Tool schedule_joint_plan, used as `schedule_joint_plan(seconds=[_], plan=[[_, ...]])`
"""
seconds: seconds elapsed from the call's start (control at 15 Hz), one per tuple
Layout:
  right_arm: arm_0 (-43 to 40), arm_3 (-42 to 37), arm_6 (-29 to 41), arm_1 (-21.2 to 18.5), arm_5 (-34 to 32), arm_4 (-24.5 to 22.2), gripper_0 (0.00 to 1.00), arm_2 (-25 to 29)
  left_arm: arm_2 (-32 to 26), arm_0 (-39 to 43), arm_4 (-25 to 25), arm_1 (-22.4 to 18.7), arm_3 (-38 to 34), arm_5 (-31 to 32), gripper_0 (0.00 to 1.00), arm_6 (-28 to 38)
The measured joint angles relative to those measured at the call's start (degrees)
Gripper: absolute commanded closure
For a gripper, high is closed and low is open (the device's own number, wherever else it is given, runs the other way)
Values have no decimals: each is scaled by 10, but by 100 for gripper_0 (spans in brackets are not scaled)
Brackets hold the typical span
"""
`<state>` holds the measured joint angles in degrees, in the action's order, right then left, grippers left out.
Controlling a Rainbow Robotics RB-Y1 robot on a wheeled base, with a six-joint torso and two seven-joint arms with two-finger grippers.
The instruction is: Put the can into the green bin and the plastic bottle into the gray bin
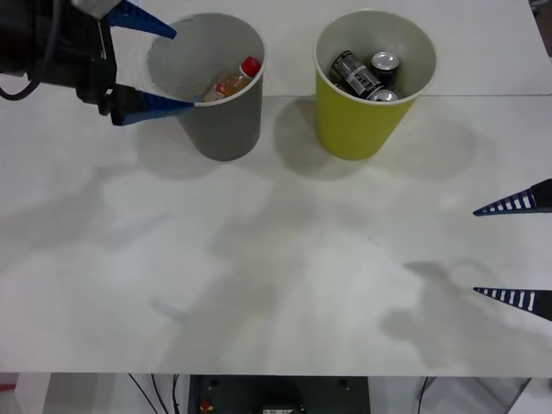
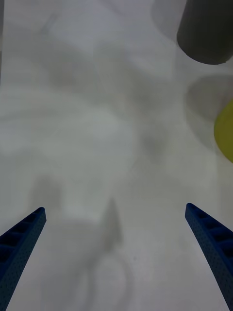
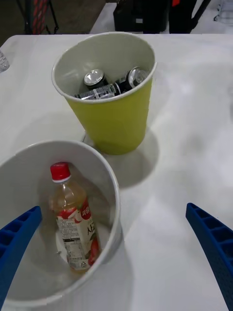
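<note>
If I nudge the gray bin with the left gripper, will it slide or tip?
The gray bin tapers to a narrow base, so a push near its rim would probably tip it. It holds just the plastic bottle, so it is likely light. The open left gripper straddles the rim.

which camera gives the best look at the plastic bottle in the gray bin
The left wrist view: the plastic bottle shows from red cap to base, label readable, inside the gray bin. The front view shows just its cap and shoulder; the right wrist view shows the bin's outside.

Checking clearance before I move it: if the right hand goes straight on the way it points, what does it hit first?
The table top: the right hand, open, points left over bare table; both bins sit farther back.
</note>
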<state>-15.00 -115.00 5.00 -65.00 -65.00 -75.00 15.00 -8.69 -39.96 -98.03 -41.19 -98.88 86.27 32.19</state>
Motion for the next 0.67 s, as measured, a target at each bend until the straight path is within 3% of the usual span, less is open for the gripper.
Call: schedule_joint_plan(seconds=[0.2, 0.47, 0.67], plan=[[0, 0, 0, 0, 0, 0, 0, 0, -39, 94, 11, -22, -73, 2, 0, -47], [0, 0, 0, 0, 0, 0, 0, 0, -68, 210, 2, -46, -176, -15, 0, -55], [0, 0, 0, 0, 0, 0, 0, 0, -77, 278, 16, -60, -197, -35, 0, -90]])
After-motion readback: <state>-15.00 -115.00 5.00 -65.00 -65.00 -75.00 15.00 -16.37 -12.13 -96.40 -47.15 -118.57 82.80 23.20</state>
